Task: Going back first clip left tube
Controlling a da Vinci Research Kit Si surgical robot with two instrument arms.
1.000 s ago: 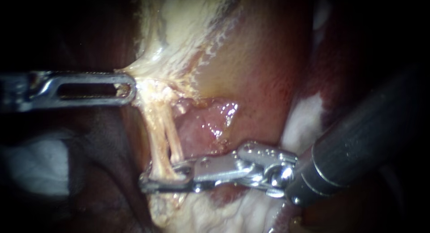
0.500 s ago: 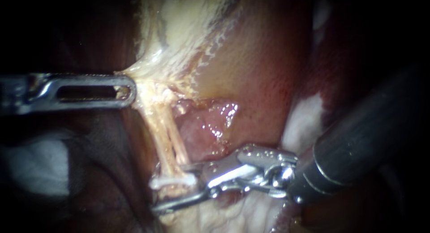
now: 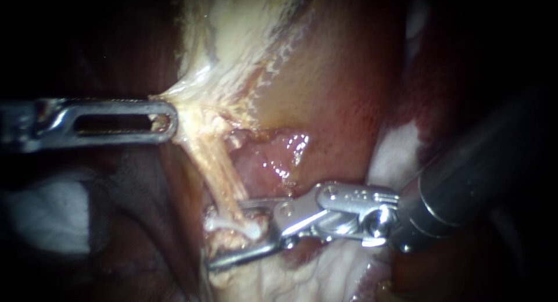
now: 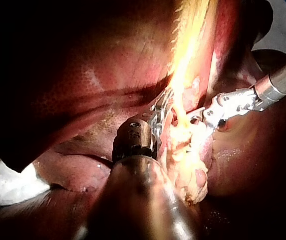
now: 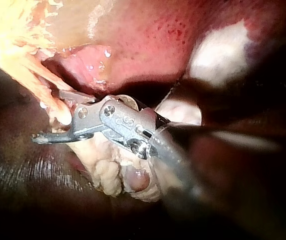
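Pale tubes (image 3: 218,168) run stretched from the gallbladder's neck (image 3: 232,58) down to fatty tissue. A white clip (image 3: 232,225) sits across their lower end. My right instrument (image 3: 228,235) comes in from the right with its jaws open, one above and one below the clip, and its tip (image 5: 50,117) lies beside the pale strands. My left instrument (image 3: 160,115), with a slotted jaw, is shut on the tissue at the gallbladder's neck and holds it taut to the left; its jaws (image 4: 164,105) are partly hidden by bright tissue.
Reddish-brown liver (image 3: 337,93) lies behind the tubes, with a glistening raw patch (image 3: 273,157) beside them. White gauze shows at the left (image 3: 46,215) and at the right (image 3: 395,157). Lumpy pale fat (image 5: 112,175) lies under the right instrument.
The right instrument's jaws have opened and drawn back to the right, leaving a white clip on the tubes. The left instrument has held still.
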